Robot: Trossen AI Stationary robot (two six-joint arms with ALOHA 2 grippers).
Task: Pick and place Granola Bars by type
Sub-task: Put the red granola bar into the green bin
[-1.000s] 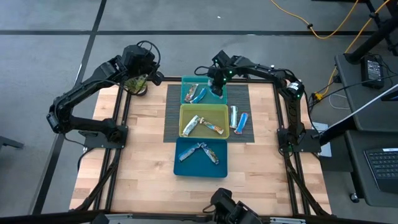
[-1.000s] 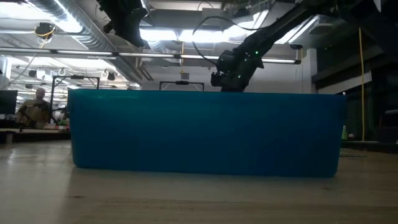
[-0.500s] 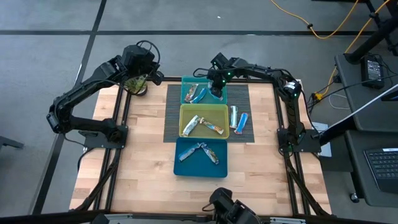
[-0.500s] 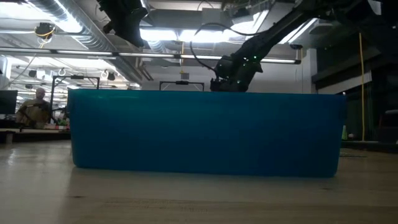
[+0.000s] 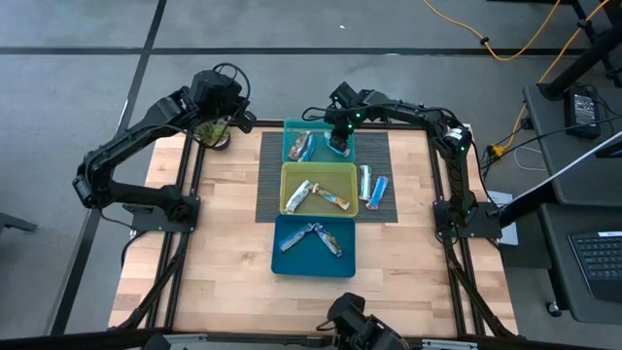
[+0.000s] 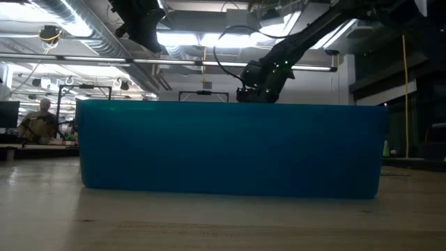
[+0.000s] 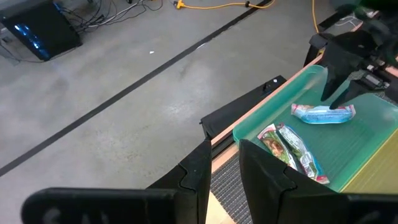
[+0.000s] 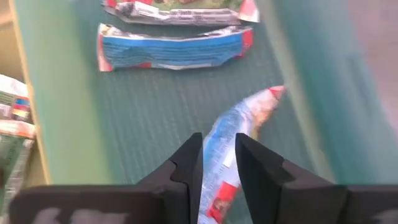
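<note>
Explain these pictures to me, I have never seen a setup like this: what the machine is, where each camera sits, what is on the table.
Two dark robot arms work at a wooden table. One camera looks straight down, one sits at table height, one rides on each wrist. Three bins stand in a row: a teal bin, a yellow-green bin and a blue bin, all holding wrapped granola bars; two more bars lie beside them. The right gripper is above a blue bar in the teal bin. The left gripper waits at the far left corner.

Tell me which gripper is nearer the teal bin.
Right. The right gripper hangs over a blue granola bar in the teal bin. The left gripper waits apart, beyond the table's far left corner.
</note>
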